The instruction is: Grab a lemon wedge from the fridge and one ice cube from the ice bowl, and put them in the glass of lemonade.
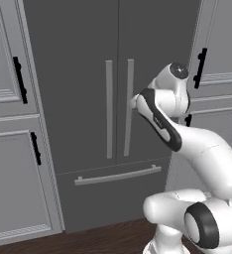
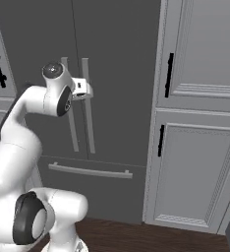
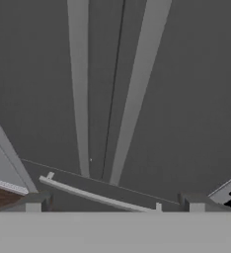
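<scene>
Fridge (image 1: pixel 88 99) doors stand shut straight ahead of the hand (image 3: pixel 115 200), whose fingers (image 3: pixel 33 201) are spread wide and hold nothing. Its two long vertical handles (image 3: pixel 80 89) rise just beyond the fingertips, one each side of the door seam. Below the hand runs the horizontal drawer handle (image 1: pixel 118 175). Grey cabinets (image 2: pixel 195 147) flank both sides.

place: kitchen | evidence: tall dark grey double-door fridge (image 1: pixel 113 99); panelled grey cabinets (image 2: pixel 195 147); wood floor (image 1: pixel 103 240)

Matt dark fridge (image 1: pixel 88 99), smooth, perhaps metal handles (image 1: pixel 109 109).
</scene>
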